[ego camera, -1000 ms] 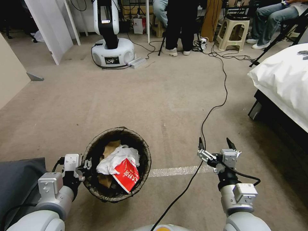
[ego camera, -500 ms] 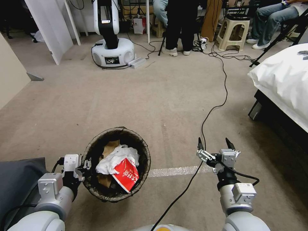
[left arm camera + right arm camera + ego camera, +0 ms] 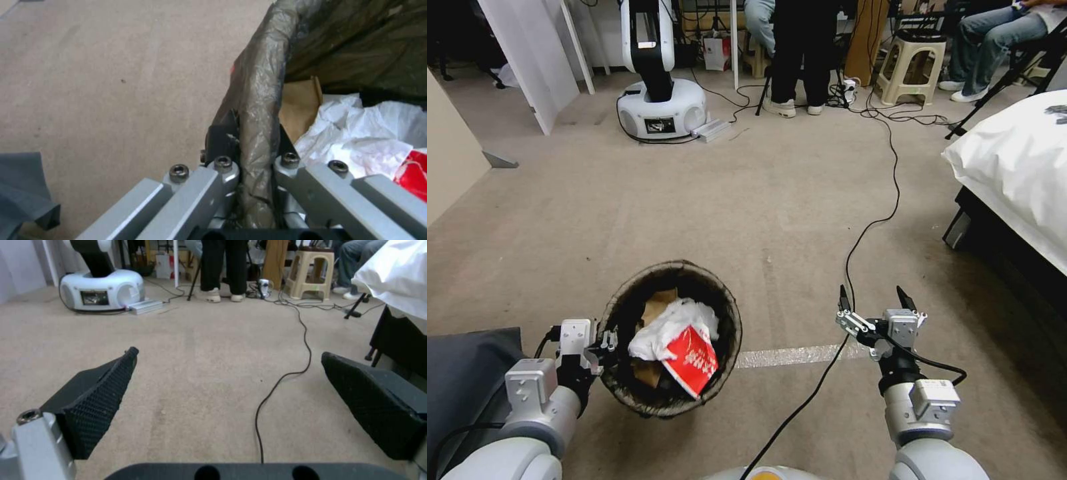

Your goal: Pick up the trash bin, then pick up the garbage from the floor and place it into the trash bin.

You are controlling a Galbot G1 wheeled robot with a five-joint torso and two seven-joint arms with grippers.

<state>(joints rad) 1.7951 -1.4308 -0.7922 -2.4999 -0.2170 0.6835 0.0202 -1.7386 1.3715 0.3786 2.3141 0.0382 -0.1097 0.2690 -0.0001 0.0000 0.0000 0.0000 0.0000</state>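
The trash bin (image 3: pixel 675 267), lined with a dark bag, hangs low over the carpet at the lower left of the head view. My left gripper (image 3: pixel 606 341) is shut on its near-left rim. In the left wrist view the left gripper (image 3: pixel 253 136) has one finger outside and one inside the bag-covered rim (image 3: pixel 262 83). Garbage lies inside: a red-and-white carton (image 3: pixel 692 360), crumpled white tissue (image 3: pixel 670 327) and brown paper (image 3: pixel 657 305). My right gripper (image 3: pixel 874 300) stands open to the bin's right, over bare carpet, holding nothing. The right wrist view shows the right gripper (image 3: pixel 229 354) spread wide above the floor.
A black cable (image 3: pixel 867 227) runs across the carpet and under my right gripper. A bed with white bedding (image 3: pixel 1020 180) stands at the right. Another robot's white base (image 3: pixel 660 107), a stool (image 3: pixel 910 67) and seated people are at the back. A white tape strip (image 3: pixel 787 355) crosses the floor.
The bin has tipped a little in the left gripper's hold, and the litter inside moved with it. The right arm has barely moved.
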